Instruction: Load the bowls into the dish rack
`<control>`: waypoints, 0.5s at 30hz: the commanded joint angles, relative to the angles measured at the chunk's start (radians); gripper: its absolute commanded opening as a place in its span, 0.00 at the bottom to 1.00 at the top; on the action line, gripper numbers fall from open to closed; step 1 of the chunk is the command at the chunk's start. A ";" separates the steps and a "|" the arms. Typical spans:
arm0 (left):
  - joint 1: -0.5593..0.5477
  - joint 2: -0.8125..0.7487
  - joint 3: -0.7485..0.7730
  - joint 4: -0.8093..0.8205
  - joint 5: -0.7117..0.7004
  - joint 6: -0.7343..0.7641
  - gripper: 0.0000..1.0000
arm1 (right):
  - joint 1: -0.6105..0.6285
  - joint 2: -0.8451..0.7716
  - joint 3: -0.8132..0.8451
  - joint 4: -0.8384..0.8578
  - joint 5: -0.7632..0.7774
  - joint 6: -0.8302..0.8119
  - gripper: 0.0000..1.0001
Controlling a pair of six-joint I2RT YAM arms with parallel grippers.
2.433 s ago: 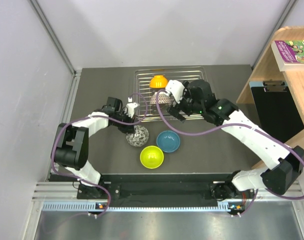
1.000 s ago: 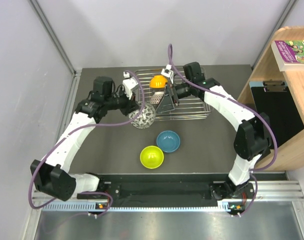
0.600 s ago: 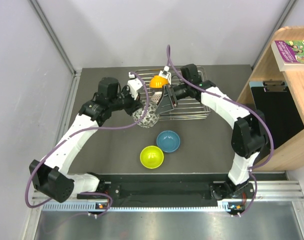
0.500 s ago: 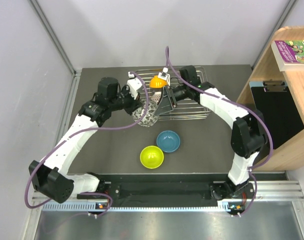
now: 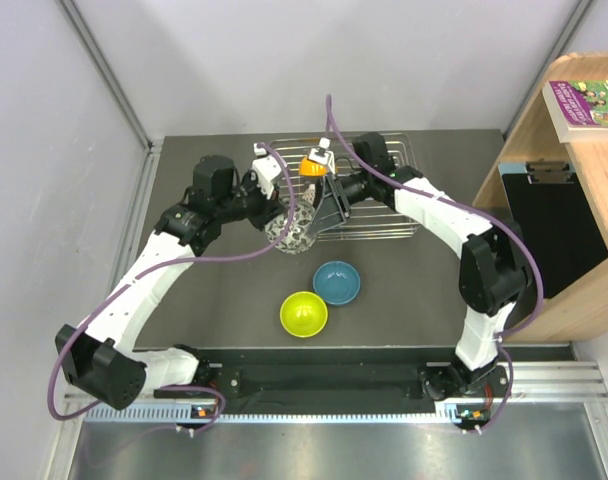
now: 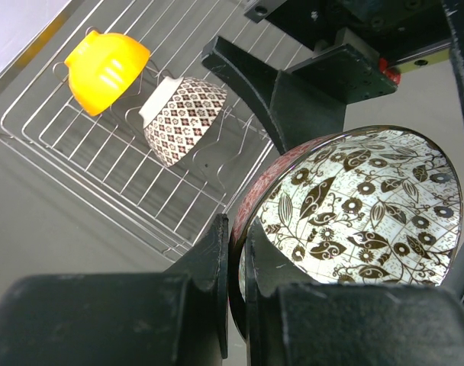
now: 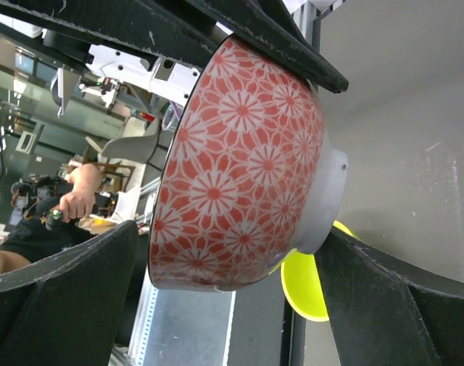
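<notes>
My left gripper is shut on the rim of the pinkish bowl, red flowers outside and pale leaf pattern inside. It holds the bowl tilted on edge above the front left corner of the dish rack. My right gripper is open, and its fingers stand on either side of this bowl without touching it. The orange bowl and the black-and-white mosaic bowl stand in the rack. The blue bowl and the lime green bowl sit on the table.
A wooden shelf with a book on top stands at the right edge. Grey walls close the left and the back. The right part of the rack holds no bowls.
My left gripper lifted the pinkish bowl from the table up to the rack's front left. My right gripper swung left, and its open fingers now flank that bowl.
</notes>
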 commanded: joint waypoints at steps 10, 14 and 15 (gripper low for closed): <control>-0.006 -0.048 -0.036 0.101 0.076 -0.039 0.00 | 0.014 0.028 0.063 0.022 -0.038 -0.014 0.93; -0.006 -0.052 -0.054 0.108 0.087 -0.042 0.00 | 0.013 0.029 0.069 0.008 -0.038 -0.027 0.91; -0.006 -0.053 -0.054 0.108 0.087 -0.043 0.00 | 0.011 0.029 0.070 0.008 -0.039 -0.027 0.87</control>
